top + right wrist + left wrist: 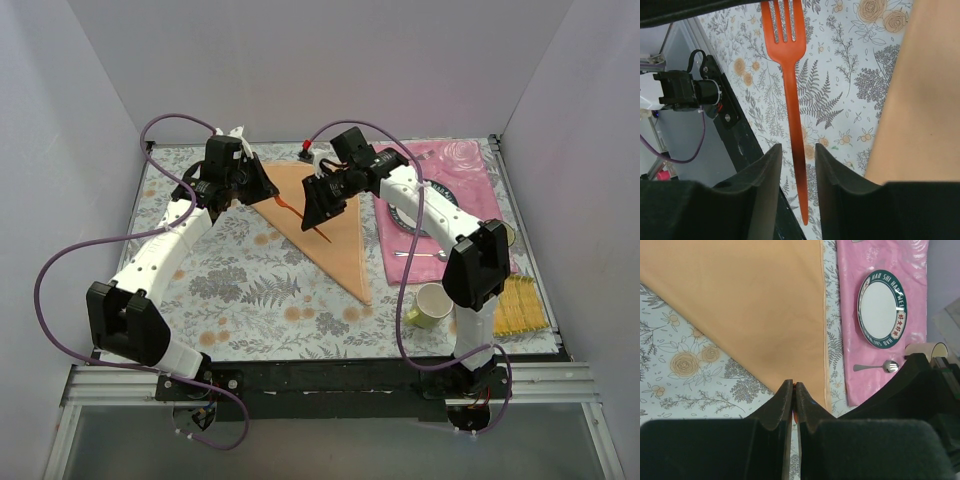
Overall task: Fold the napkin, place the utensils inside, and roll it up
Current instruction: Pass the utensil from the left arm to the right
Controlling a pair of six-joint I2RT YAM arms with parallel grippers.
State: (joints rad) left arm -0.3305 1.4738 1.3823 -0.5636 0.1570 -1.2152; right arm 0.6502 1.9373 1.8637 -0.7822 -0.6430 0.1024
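The peach-orange napkin lies folded in a triangle on the floral tablecloth; it also shows in the left wrist view and the right wrist view. My left gripper is shut on the tine end of a slim fork, which looks orange-red here and hangs above the napkin's left edge. My right gripper is open, its jaws on either side of the fork's handle with a gap on both sides. The silver spoon lies on the pink placemat.
A white plate with a green rim sits on the placemat, partly under my right arm in the top view. A pale cup stands at the front right beside a yellow woven mat. White walls close in three sides.
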